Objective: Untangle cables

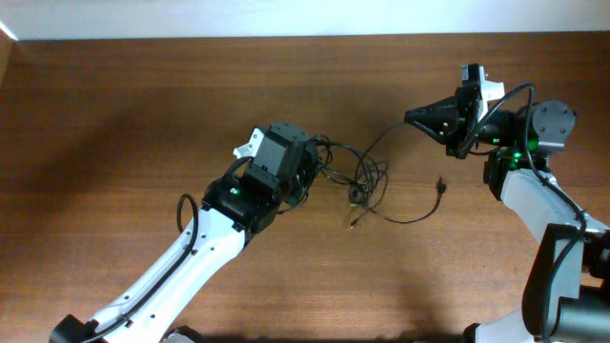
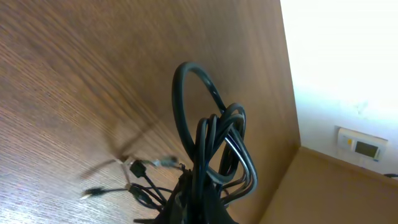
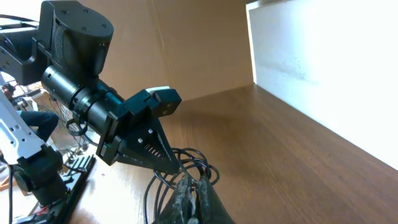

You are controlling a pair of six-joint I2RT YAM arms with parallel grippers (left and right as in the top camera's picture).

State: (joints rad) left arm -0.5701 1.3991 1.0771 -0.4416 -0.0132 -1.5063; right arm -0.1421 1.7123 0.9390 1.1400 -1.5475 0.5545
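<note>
The cables [image 1: 367, 179] are thin black cords in a loose tangle above the wooden table [image 1: 114, 114]. My left gripper [image 1: 315, 164] is at the tangle's left side, shut on a bunch of the cables. In the left wrist view the looped cables [image 2: 211, 140] rise out of the left gripper [image 2: 199, 202], and small plugs [image 2: 142, 167] hang above the wood beside them. My right gripper [image 1: 412, 117] is up and to the right of the tangle, shut on one cable strand [image 1: 381, 138] that runs down to the tangle. The right wrist view shows the right gripper [image 3: 195, 179] closed, with cable loops [image 3: 186, 163] just beyond it.
A loose plug [image 1: 441, 186] and a cord end [image 1: 353, 221] are right of and below the tangle. A white wall [image 1: 286, 17] runs along the table's far edge. The left arm's body [image 3: 81, 43] looms just ahead in the right wrist view.
</note>
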